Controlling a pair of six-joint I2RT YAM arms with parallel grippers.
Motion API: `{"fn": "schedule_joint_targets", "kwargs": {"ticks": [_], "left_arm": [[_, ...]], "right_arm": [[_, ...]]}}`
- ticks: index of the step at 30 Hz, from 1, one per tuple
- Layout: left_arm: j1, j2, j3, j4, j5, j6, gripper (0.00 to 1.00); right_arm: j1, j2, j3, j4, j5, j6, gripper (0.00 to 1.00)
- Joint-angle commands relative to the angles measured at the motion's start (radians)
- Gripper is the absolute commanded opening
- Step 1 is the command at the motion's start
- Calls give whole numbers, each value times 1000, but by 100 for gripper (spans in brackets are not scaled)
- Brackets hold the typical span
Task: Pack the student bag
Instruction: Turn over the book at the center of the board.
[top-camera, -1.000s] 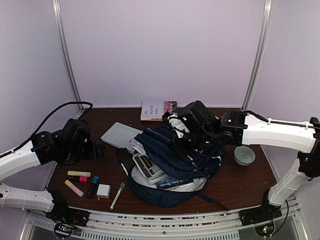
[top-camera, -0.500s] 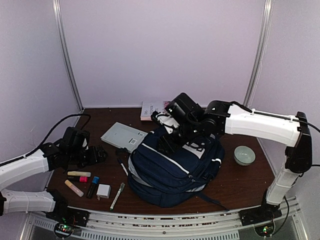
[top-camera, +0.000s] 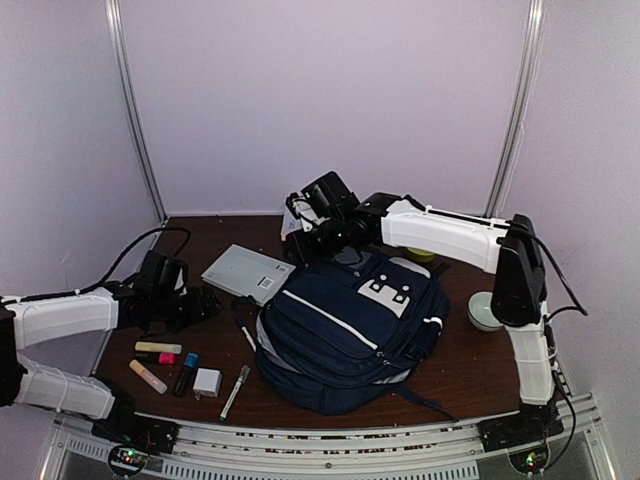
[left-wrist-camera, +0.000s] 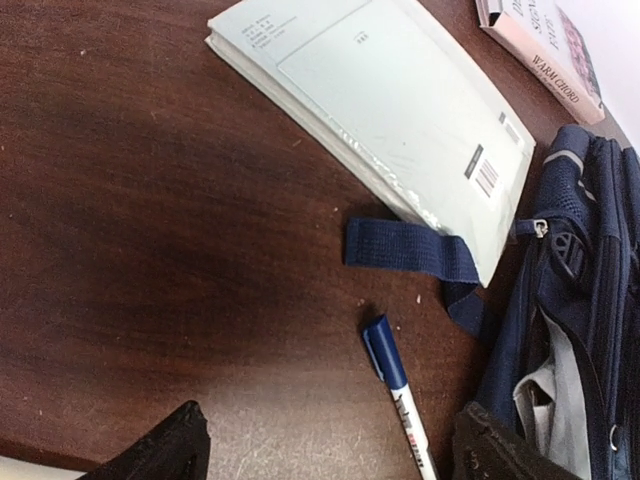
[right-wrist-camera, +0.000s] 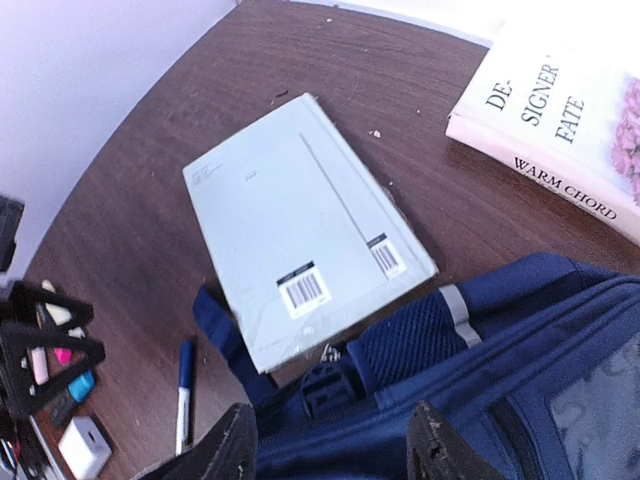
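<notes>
1. Bag position: the student bag lies flat in the middle of the table with its white patch up and its top toward the back wall. From above the flap looks down. The left wrist view shows a slit of pale lining along the side nearest my left arm.
2. My right gripper hangs over the bag's top edge, fingers apart with nothing between them. The pale notebook and the pink paperback lie below and ahead of it.
3. My left gripper sits low over bare wood to the left of the bag, jaws wide and empty. A blue-capped pen lies just in front of it.
4. I judge this to be a gap between picks. The highlighters, a white cube and a marker lie loose at the front left.
5. The notebook looks like the likely next pick. It lies flat with one corner over the bag's navy strap, so I would have to work a finger under an edge. One arm would also have to hold the bag's mouth open.
</notes>
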Motion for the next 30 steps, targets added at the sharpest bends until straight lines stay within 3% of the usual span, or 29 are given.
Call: {"fn": "schedule_joint_targets", "kwargs": {"ticks": [1,7,13,20,30], "left_arm": [[32,84,44,144,35,-26,87],[65,215,77,238,100,-49,84],[71,288,113,254,120,-64,84],[105,409,162,318,162,-118,82],[153,599,291,459,311,-182,70]], "right_arm": [[-50,131,86,160,-93,170,51],[-67,318,238,269,-127,382,52],[-86,428,331,292,-45,491,63],[-94,468,333,285,-51,583,59],[-89,429,266,157,-152,617,56]]}}
